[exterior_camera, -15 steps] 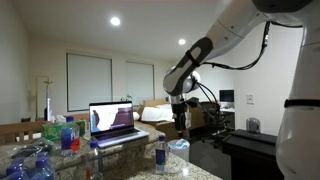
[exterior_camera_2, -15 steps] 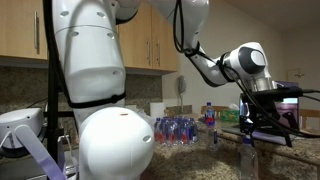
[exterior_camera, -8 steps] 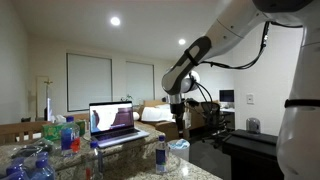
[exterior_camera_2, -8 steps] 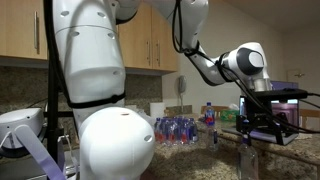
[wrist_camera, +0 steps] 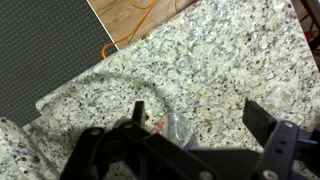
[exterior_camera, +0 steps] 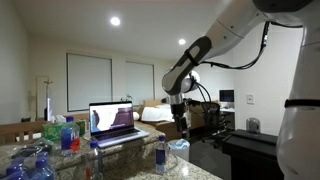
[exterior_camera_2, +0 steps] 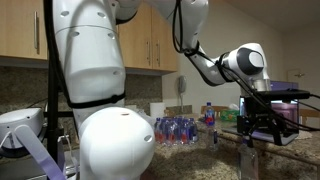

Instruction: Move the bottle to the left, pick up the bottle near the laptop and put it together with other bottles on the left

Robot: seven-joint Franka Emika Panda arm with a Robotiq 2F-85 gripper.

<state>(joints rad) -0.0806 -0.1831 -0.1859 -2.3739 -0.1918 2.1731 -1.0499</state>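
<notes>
From my remote station: the white arm [exterior_camera: 240, 30] reaches in over a speckled granite countertop [wrist_camera: 220, 50]. In the wrist view the counter's edge cuts diagonally across the upper corner, with dark carpet and wood flooring beyond it. The stone between that edge and the tool is bare, giving open room on that side.

The laptop [exterior_camera: 113, 122] stands open farther back on the counter, its screen lit in bright colours. I can read no writing on it.

The gripper [exterior_camera: 180, 122] hangs in the air with its jaws spread wide and nothing between them. Both dark fingers show in the wrist view, with a clear plastic shape [wrist_camera: 176, 126] on the stone below. That shape is the bottle.

The other bottles [exterior_camera_2: 178, 129] are clustered on the counter toward its wall-side edge, well apart from the tool.

The bottle [exterior_camera: 160, 155] stands upright near the counter's front edge, just beside the laptop and below the gripper, apart from it. It wears a blue label band, and the print is too small to read
</notes>
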